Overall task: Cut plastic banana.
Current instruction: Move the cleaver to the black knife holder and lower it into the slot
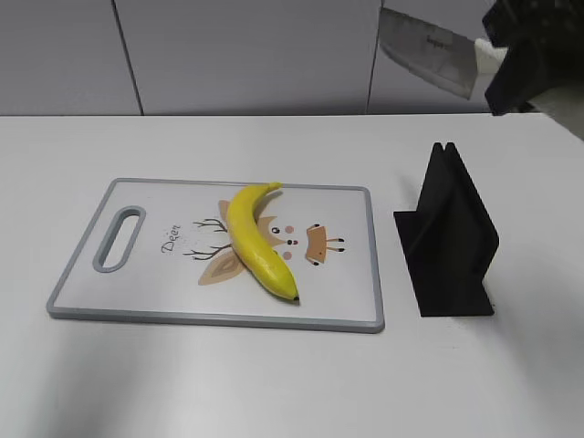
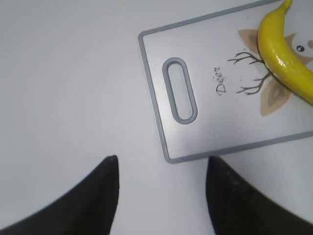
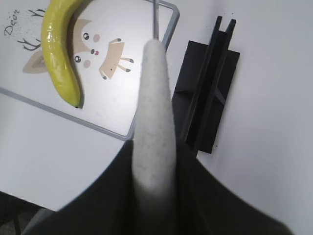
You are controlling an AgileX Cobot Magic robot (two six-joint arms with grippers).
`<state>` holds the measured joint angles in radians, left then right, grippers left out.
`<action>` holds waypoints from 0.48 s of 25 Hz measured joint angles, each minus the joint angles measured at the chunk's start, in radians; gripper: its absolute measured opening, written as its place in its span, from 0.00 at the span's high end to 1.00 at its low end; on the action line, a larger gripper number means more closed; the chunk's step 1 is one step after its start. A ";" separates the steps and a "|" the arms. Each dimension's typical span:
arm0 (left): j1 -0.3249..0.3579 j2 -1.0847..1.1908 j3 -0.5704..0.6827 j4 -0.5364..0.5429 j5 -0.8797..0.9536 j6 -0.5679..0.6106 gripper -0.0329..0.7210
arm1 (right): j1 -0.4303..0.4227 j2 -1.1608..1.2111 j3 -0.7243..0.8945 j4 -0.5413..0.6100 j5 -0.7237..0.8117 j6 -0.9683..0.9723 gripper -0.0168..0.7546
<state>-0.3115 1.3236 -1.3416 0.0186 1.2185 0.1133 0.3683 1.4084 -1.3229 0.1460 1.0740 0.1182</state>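
A glossy yellow plastic banana (image 1: 255, 239) lies diagonally on the white, grey-rimmed cutting board (image 1: 155, 301), stem toward the far edge, dark tip toward the near edge. It also shows in the left wrist view (image 2: 283, 56) and the right wrist view (image 3: 57, 58). My right gripper (image 1: 516, 64) is up at the far right, shut on a knife's pale handle (image 3: 154, 122); the broad blade (image 1: 427, 50) sticks out to the left, high above the table. My left gripper (image 2: 161, 164) is open and empty over the bare table, just off the board's handle corner.
A black slotted knife stand (image 1: 449, 237) stands on the white table right of the board, also in the right wrist view (image 3: 208, 93). The board has an oval handle hole (image 1: 119, 237) at its left end. A grey panelled wall runs behind.
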 joint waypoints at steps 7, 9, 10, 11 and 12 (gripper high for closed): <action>0.000 -0.224 0.170 0.002 0.001 -0.008 0.22 | 0.000 -0.079 0.189 -0.053 -0.117 0.072 0.75; 0.000 -0.280 0.212 0.004 0.001 -0.008 0.22 | 0.000 -0.079 0.224 -0.066 -0.131 0.090 0.75; 0.000 -0.312 0.239 0.007 0.001 -0.008 0.22 | 0.000 -0.079 0.241 -0.072 -0.135 0.102 0.75; 0.000 -0.345 0.267 0.010 0.001 -0.008 0.22 | 0.000 -0.079 0.255 -0.078 -0.145 0.113 0.75; 0.000 -0.375 0.292 0.015 0.001 -0.009 0.22 | 0.000 -0.079 0.272 -0.082 -0.159 0.127 0.75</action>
<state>-0.3115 0.9489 -1.0494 0.0336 1.2199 0.1041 0.3683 1.3295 -1.0509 0.0637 0.9148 0.2456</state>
